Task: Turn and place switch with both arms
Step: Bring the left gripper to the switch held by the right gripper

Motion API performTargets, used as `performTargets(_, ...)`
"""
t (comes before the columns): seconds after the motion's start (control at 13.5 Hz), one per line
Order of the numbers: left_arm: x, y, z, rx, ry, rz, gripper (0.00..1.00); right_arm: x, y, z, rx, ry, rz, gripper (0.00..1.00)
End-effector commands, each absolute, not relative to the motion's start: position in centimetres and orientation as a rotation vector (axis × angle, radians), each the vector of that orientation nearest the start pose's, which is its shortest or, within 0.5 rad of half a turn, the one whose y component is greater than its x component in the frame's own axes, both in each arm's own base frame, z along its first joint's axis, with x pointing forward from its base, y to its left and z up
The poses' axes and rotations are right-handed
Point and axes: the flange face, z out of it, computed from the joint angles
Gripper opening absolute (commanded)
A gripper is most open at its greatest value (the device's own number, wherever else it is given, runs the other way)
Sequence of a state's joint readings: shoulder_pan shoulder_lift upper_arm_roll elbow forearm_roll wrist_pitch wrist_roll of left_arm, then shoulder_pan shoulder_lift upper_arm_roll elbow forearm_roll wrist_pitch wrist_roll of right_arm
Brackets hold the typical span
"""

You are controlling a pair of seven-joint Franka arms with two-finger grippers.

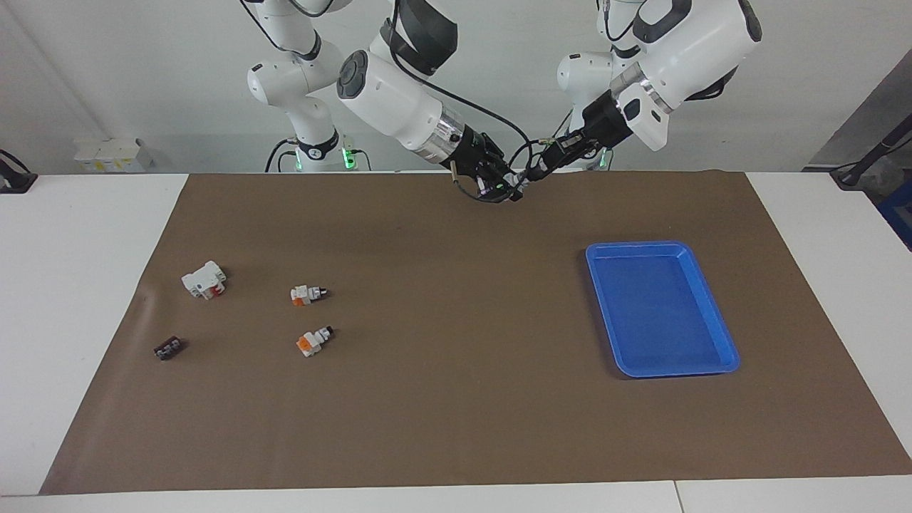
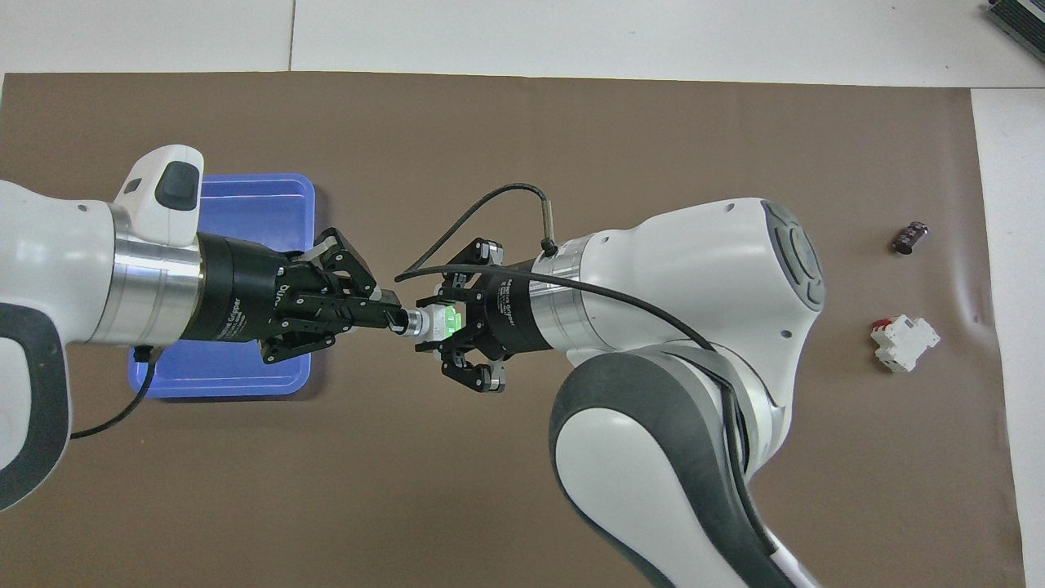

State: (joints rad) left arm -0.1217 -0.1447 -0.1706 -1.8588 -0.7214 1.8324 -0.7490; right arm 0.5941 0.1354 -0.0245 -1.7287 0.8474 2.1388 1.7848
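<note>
Above the brown mat, near the bench edge where the robots stand, meet both grippers in the air, tip to tip. Between them hangs the switch, white with green button, clear of the mat. Left gripper still closing on its black end. Right gripper spread wide around the green end; cannot tell if its fingers press it. Toward the left arm's end of the bench lies the blue tray. Toward the right arm's end lie two orange-button switches, a white block with red part and a small dark piece.
</note>
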Motion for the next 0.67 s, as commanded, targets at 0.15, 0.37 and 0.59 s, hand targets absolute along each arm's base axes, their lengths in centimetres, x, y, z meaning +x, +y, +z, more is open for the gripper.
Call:
performTargets(0.15,47.6,-20.7,60.0,2.352,0.734,-0.304,0.22,51.9,37.3,54.3,-1.716,1.788,0.824,0.00)
performTargets(0.37,46.9,-20.8,59.9,2.367,0.722,-0.345,0.23,51.9,37.3,54.3,-1.716,1.788,0.824,0.00)
performTargets(0.59,47.0,-20.7,59.9,2.364,0.725,-0.337,0.23,51.9,37.3,54.3,-1.716,1.788,0.824,0.00)
